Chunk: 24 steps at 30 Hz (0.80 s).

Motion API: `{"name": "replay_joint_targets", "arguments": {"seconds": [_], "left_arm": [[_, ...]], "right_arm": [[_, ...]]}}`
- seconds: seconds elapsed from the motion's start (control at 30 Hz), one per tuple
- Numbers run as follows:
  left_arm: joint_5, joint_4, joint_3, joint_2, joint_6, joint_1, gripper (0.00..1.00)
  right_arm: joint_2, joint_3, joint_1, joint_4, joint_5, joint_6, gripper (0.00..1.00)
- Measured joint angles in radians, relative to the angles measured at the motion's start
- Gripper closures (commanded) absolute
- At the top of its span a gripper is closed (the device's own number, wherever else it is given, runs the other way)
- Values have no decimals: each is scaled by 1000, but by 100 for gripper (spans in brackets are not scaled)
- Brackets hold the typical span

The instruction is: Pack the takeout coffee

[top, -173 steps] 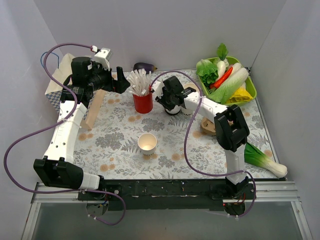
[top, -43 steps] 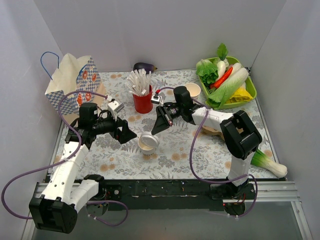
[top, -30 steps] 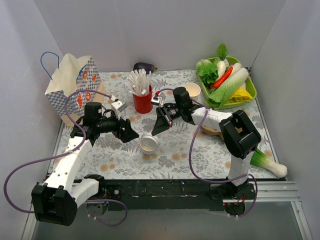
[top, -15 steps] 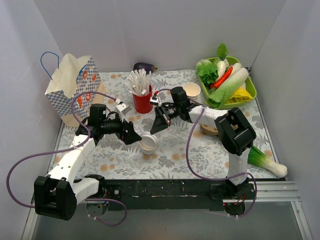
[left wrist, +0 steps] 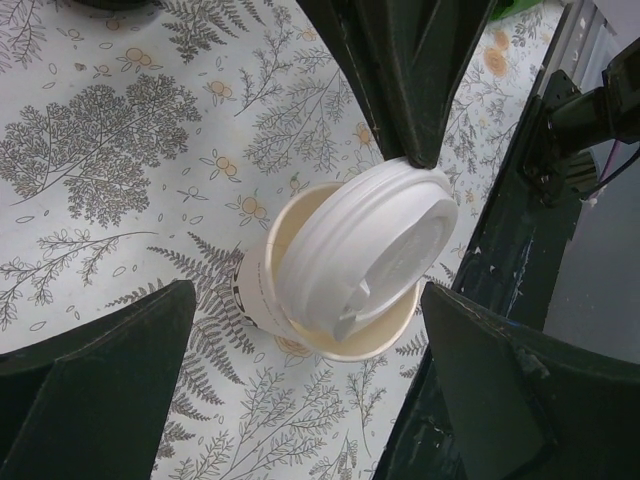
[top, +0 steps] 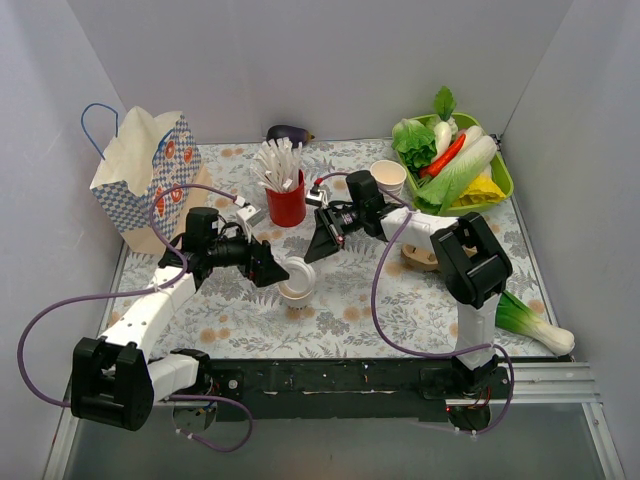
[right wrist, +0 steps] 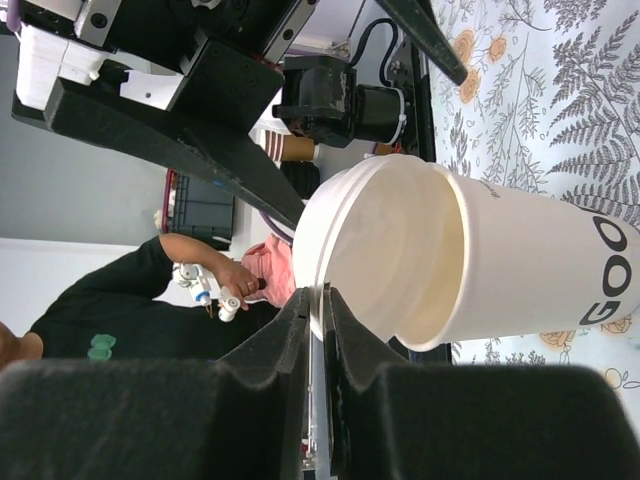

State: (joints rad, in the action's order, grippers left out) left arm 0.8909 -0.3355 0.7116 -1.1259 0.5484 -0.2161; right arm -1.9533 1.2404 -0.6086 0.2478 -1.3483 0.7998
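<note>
- Top view: the takeout coffee cup [top: 296,291] stands on the flowered cloth [top: 240,320] at centre frame, below the red cup [top: 286,206] of white sticks. Its white lid [top: 297,272] lies over the mouth. My left gripper [top: 272,270] is just left of the cup and my right gripper [top: 316,250] just to its upper right. From here I cannot tell how either pair of fingers stands.
- Left wrist view: this shows what the top view hides. The lid [left wrist: 365,240] sits tilted and pushed off centre, with a crescent of the cup's [left wrist: 262,290] open mouth bare at the upper left and along the lower edge. My left fingers [left wrist: 110,380] are spread wide at the two lower corners, both clear of the cup. My right gripper [left wrist: 420,140] comes in from the top edge with its tip on the lid's rim.
- Right wrist view: only here is the grip plain. My right gripper [right wrist: 318,300] is pinched together on the lid's [right wrist: 310,230] thin edge, at the rim of the cup [right wrist: 530,260], whose wall carries dark letters.
- Against the frame half a second back, my left gripper has slid right, closer to the cup. Nearly six seconds ago the cup stood bare of any lid, and my left arm was up by the paper bag [top: 140,170].
</note>
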Motion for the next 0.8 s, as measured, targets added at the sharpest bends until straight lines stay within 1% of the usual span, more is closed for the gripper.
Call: {"name": "replay_joint_targets", "arguments": {"seconds": [0.43,0.6,0.8], "left_arm": [[15,27,0,-4,47,-4,2],[15,29,-2,-4,52,-4,2],[15,30,-8,-4,55,-4,2]], "right_arm": [[-6,22,1,-74,35,-68,77],[-6,22,1,-119,68,-119,72],[-6,22,1,-170,106,-176,70]]}}
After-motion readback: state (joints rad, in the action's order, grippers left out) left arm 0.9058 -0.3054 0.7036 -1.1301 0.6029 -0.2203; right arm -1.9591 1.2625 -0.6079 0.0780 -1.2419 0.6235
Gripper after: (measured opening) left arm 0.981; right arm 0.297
